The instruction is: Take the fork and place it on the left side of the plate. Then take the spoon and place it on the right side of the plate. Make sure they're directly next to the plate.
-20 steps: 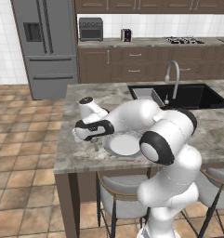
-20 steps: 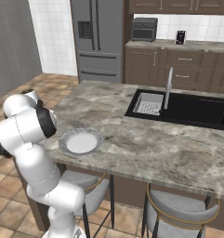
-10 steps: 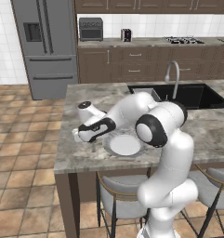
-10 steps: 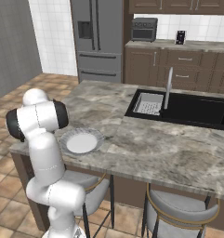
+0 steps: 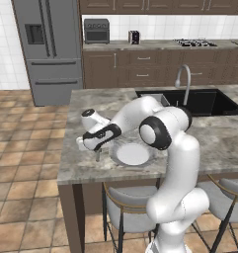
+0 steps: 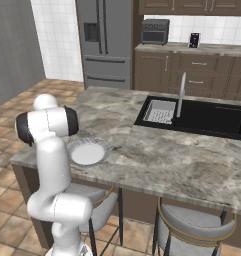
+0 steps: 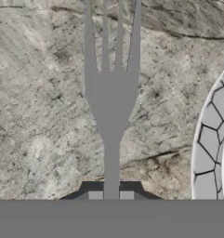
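Your claw point(image 5: 97, 157) low over worktop point(image 5: 86, 170), at 9 o'clock from plate point(image 5: 133, 154), gripping fork point(image 7: 110, 100) by handle

In hand view, fork runs from claw point(image 7: 110, 195) toward 12 o'clock, tines pointing away, marble worktop point(image 7: 34, 116) under it

Grey rim of plate point(image 7: 210, 148) sits at 3 o'clock from fork, near it, small gap between

You can see plate point(image 6: 88, 152) near front edge of worktop point(image 6: 152, 160) in right base view, arm just beside it
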### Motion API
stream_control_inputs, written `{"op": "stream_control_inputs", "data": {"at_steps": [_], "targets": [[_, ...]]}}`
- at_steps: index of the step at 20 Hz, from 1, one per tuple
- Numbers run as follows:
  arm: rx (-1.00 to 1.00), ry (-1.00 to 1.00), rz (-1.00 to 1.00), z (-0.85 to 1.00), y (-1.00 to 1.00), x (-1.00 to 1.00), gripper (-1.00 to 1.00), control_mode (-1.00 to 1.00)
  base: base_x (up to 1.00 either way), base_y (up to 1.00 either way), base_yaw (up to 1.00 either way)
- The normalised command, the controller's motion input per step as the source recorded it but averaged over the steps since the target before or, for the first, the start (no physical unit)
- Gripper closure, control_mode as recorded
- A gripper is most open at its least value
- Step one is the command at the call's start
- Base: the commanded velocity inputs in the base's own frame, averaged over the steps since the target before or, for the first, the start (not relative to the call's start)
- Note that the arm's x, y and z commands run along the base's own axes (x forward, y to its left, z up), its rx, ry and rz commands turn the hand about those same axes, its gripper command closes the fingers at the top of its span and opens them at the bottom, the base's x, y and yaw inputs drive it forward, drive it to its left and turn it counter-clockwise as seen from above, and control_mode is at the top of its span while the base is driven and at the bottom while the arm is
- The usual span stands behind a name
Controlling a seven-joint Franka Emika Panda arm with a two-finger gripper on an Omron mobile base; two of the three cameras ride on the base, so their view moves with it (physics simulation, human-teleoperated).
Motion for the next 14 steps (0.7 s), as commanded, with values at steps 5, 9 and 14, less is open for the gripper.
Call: {"op": "stream_control_inputs", "data": {"at_steps": [5, 9, 14], "targets": [[0.00, 0.06, 0.00, -0.14, -0.09, 0.16, 1.00, -1.00, 0.00, 0.00, 0.00], [0.00, 0.05, 0.00, -0.19, -0.14, 0.00, 1.00, -1.00, 0.00, 0.00, 0.00], [0.00, 0.04, 0.00, -0.25, -0.15, -0.01, -1.00, -1.00, 0.00, 0.00, 0.00]]}}
